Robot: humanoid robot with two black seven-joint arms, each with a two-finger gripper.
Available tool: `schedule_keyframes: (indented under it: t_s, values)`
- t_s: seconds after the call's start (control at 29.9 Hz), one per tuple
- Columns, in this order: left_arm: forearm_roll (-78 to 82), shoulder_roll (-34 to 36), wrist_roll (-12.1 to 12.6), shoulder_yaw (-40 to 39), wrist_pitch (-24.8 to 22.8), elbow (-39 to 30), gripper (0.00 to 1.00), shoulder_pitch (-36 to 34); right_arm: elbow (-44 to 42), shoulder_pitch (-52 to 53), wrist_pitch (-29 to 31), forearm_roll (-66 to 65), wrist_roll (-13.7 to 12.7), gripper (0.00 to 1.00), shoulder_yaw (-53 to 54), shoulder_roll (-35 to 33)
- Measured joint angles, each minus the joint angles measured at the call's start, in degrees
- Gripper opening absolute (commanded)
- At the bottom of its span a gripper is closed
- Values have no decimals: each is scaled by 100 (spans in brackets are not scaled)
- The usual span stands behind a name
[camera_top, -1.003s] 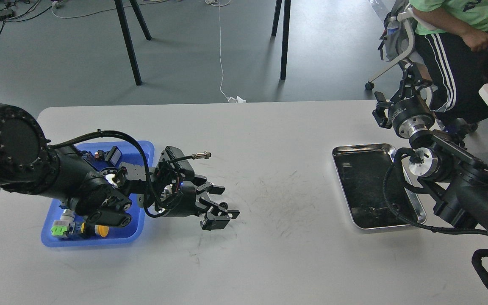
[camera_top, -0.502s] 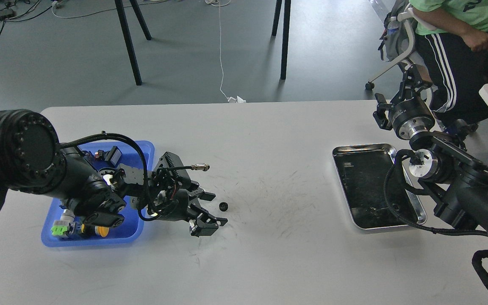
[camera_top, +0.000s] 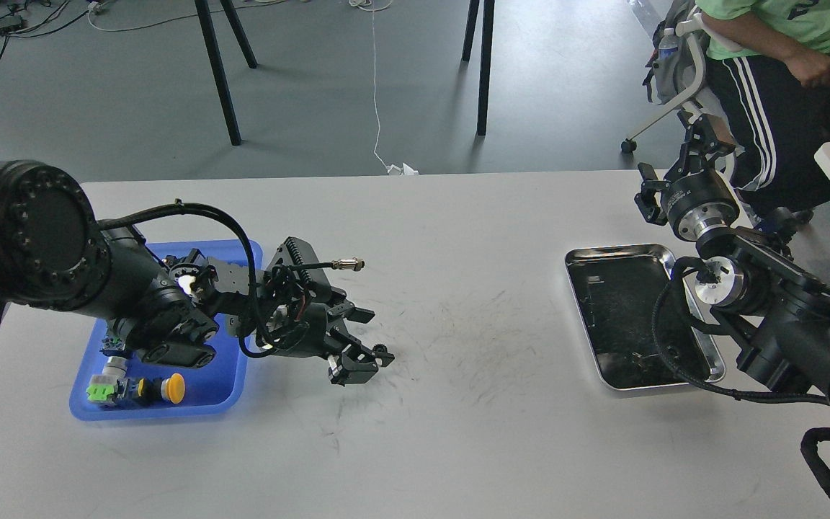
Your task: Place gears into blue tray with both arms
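Note:
One gear (camera_top: pixel 381 351), a tiny black toothed disc, lies on the white table just right of the blue tray (camera_top: pixel 231 375). My left gripper (camera_top: pixel 372 337) reaches out low over the table from the tray side. Its jaws are open, and the gear sits against the tip of the lower finger (camera_top: pixel 375 360). The blue tray holds several colourful push-buttons, and my left arm hides part of it. My right gripper (camera_top: pixel 674 166) hovers by the table's far right edge, behind the silver tray, fingers spread with nothing between them.
A shiny silver metal tray (camera_top: pixel 617 251) sits at the right, under my right arm's cables. A person sits on a chair (camera_top: pixel 681 86) beyond the far right corner. Black table legs (camera_top: pixel 217 72) stand on the floor behind.
My left gripper drew back to the left, leaving the gear bare on the table, then came right again so its lower finger meets the gear. The right arm barely shifted.

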Motion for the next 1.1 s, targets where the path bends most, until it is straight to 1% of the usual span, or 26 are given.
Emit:
schedule_keyframes:
  t_s: [0.17,0.3,0.54,0.84,1.1]
  values:
    - [118,-220,0,41,0,2,78,-8,0,0,-7,0,5,97,-25,1]
    - [135,-368,0,311,0,43,77,-8,-7,0,-7,-5,6,97,-37,-10]
    - [138,-390,0,397,0,436,77,62,-8,0,-18,-9,7,97,-48,-31]
    - [134,-390,0,404,0,496,71,103,-9,0,-20,-9,0,97,-41,-36]
    - [139,-390,0,418,0,542,69,298,-10,-5,-36,-13,-3,97,-52,-36]
